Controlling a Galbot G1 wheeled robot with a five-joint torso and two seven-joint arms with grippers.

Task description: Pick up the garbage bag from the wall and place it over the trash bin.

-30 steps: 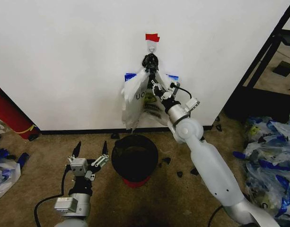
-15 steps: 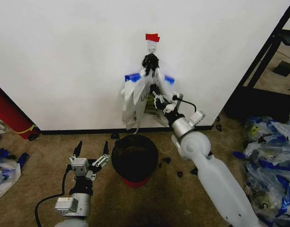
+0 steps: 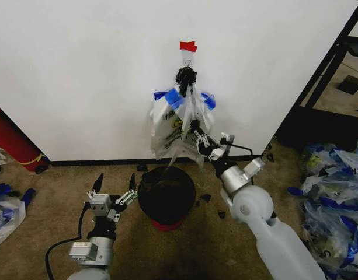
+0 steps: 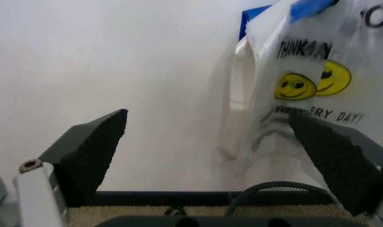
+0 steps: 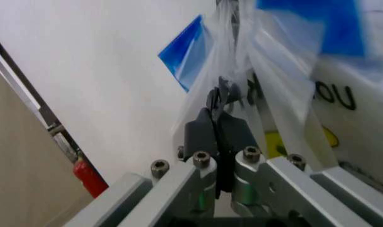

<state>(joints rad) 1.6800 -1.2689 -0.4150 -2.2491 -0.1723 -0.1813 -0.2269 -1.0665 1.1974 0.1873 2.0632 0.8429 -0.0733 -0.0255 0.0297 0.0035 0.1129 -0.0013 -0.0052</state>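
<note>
**Right gripper pinched on the hanging bag, bin open below**

The garbage bag hangs on the wall from a small hook just under a red tape strip, at about 12 o'clock from the trash bin. Its blue handles spread out below the hook and its lower edge ends just above the bin's far rim, near the black baseboard. From the left wrist the yellow smiley print and black lettering on the plastic show clearly.

The right gripper reaches up from 5 o'clock of the bag and meets its right edge. In the right wrist view its fingers are pressed together with thin film caught between them, so it has hold of the bag.

The left gripper sits low at 9 o'clock of the bin, just beside its rim, fingers spread wide and holding nothing; through its wrist camera the two dark pads frame bare wall and the bag's left edge.

The bin stands upright on the carpet, mouth open. There is open floor between it and the left gripper's side. A red cylinder leans at the wall far toward 9 o'clock, and heaped clear-and-blue bags crowd the floor at 3 o'clock, beyond a dark doorway edge.
</note>
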